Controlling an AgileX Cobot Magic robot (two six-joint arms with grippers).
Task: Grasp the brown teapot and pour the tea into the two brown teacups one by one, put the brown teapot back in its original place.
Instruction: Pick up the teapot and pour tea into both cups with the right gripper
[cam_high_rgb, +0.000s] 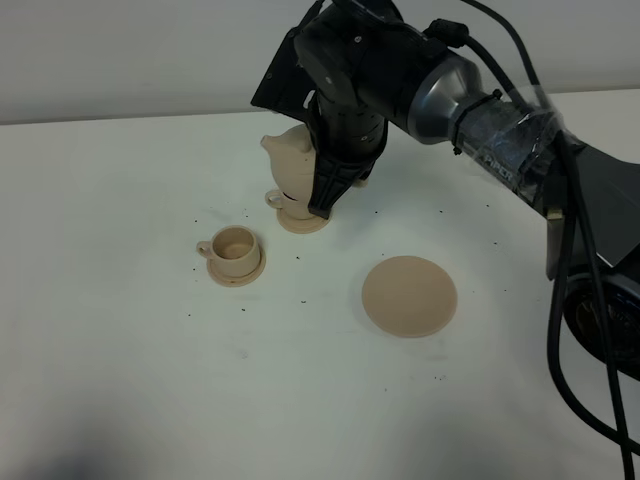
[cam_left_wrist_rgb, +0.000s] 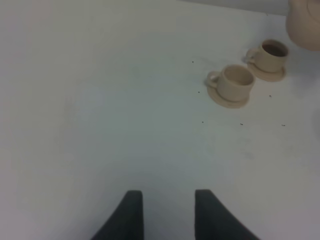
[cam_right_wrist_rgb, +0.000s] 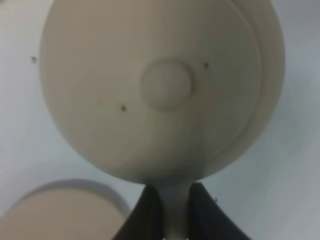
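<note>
The brown teapot (cam_high_rgb: 288, 158) is a squat, round, light-tan pot. Its short spout (cam_high_rgb: 270, 146) points away from the wide saucer (cam_high_rgb: 408, 295), a plain flat tan disc. In the right wrist view its domed lid and round knob (cam_right_wrist_rgb: 166, 85) fill most of the frame. The pot hangs in the air, beyond and to the left of the wide saucer, off to one side of the farther teacup (cam_high_rgb: 290, 207). The nearer teacup (cam_high_rgb: 235, 248) sits on its small saucer to the left of the wide saucer, apart from the other cup. In the left wrist view the farther cup's inside looks darker, perhaps liquid, though the view is too soft to be sure.

The white surface (cam_high_rgb: 300, 400) is bare in front of the wide saucer and to its left past the cups, apart from scattered dark specks. Its far edge runs behind the teapot.

The right end effector (cam_right_wrist_rgb: 175, 202) reaches across past the wide saucer, its dark fingers pinched narrow on the teapot's loop handle (cam_right_wrist_rgb: 175, 222). The left end effector (cam_left_wrist_rgb: 168, 215) hovers over bare surface on the side of the cups away from the wide saucer. Its two fingers stand apart and hold nothing.
</note>
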